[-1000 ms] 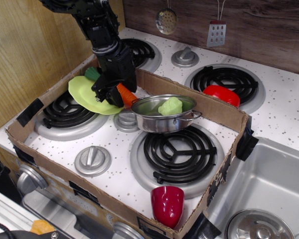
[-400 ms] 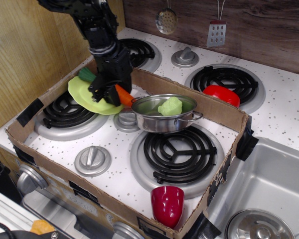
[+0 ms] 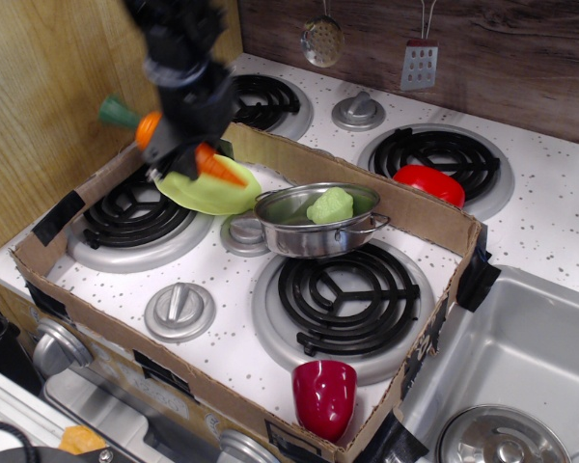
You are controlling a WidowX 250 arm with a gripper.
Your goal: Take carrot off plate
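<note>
My gripper (image 3: 179,145) is shut on the orange carrot (image 3: 217,166) at its middle and holds it in the air. The carrot's dark green stem end (image 3: 116,112) points up to the left and its tip points down to the right. The arm hides the carrot's middle. The lime-green plate (image 3: 212,193) lies just below the carrot, between the front left burner and the silver pot, and it looks tipped.
A silver pot (image 3: 314,234) holding a lumpy light-green toy (image 3: 329,205) stands right of the plate. A red pepper-like toy (image 3: 427,183) lies on the back right burner. A red cup (image 3: 324,395) stands at the front. A cardboard wall (image 3: 405,207) rings the stove. A sink (image 3: 521,367) is at the right.
The gripper has risen and moved left with the carrot, which has come up off the plate. The plate has shifted right toward the pot.
</note>
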